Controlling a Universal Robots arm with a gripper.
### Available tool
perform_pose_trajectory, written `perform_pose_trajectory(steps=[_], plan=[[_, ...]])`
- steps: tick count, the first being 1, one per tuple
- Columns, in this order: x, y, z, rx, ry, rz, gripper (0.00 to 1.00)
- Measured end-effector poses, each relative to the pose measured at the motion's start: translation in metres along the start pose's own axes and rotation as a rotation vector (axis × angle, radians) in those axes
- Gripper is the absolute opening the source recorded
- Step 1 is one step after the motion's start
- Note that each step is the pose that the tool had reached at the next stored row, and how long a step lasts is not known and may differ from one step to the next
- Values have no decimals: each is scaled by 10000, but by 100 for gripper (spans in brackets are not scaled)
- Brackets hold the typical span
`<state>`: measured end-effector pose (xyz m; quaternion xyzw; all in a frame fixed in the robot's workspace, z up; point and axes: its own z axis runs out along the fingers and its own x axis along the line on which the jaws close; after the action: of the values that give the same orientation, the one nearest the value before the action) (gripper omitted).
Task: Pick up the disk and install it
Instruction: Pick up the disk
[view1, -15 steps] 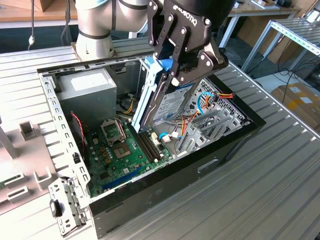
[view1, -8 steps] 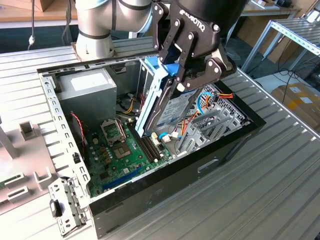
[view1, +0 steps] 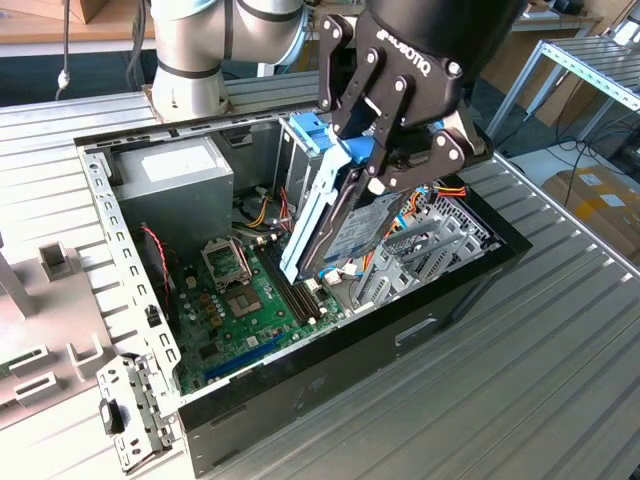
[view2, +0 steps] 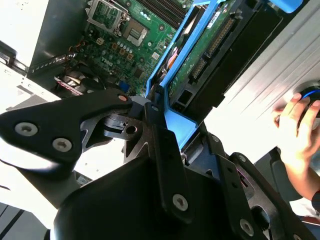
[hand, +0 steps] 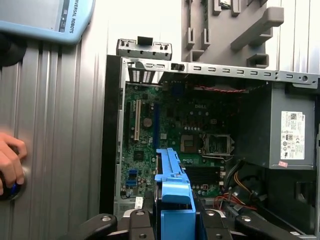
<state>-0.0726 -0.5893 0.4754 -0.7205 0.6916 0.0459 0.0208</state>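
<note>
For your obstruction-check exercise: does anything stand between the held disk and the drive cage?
Possibly: coloured cables run beside the disk, over the drive cage. The gripper grips the disk.

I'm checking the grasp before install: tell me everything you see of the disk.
The disk is a dark grey drive in a light blue plastic carrier frame; its green circuit board shows in the second wrist view. The gripper is shut on its upper end, holding it tilted, lower end down inside the open computer case, above the motherboard.
</note>
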Motion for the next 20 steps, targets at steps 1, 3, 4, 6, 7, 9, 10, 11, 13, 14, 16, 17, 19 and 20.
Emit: perform_pose_trajectory(steps=[1, 3, 4, 6, 7, 9, 10, 11, 13, 14, 16, 17, 19, 20], plan=[[12, -5, -1, 0, 0, 0, 37], [58, -43, -7, -1, 1, 0, 37], [80, -61, -9, -2, 1, 0, 37], [113, -90, -13, -3, 1, 0, 37], [124, -99, -14, -3, 0, 0, 37], [143, -115, -16, -2, 0, 0, 37], [154, -126, -19, -4, 3, 0, 37], [161, -133, -19, -3, 2, 0, 37], [173, -156, -21, -3, 2, 0, 37], [177, -167, -22, -3, 2, 0, 37], [186, -197, -23, -3, 1, 0, 37], [191, -213, -24, -3, 1, 0, 37], [202, -253, -27, -3, 1, 0, 37], [205, -264, -28, -4, 2, 0, 37]])
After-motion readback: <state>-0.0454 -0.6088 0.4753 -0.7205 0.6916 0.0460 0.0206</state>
